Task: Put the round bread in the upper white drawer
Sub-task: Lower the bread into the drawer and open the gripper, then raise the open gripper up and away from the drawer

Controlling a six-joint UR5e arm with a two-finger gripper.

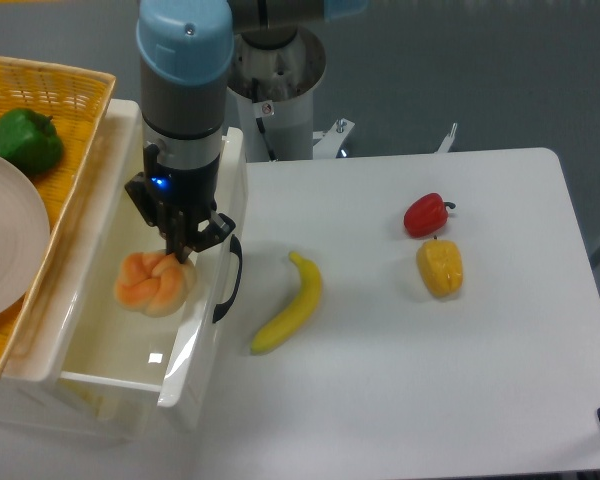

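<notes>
White drawer [120, 375]: pulled open, dark handle [230, 285] on front panel, glossy inside.
Bun [155, 283]: orange-tan, knotted top, inside the drawer outline, near the front wall; can't tell if it touches the floor.
Gripper [183, 250]: pointing down over the drawer, fingers closed on the bun's top edge.
Table [430, 380]: banana [290, 315] just beside the drawer front; red pepper [426, 214] and yellow pepper [440, 267] close together, right side.
Basket [55, 95]: yellow woven, holds green pepper [22, 140] and plate [5, 240].

bg: plain grey-blue floor/wall | furn: white table [460, 380] | light: even, soft glare
</notes>
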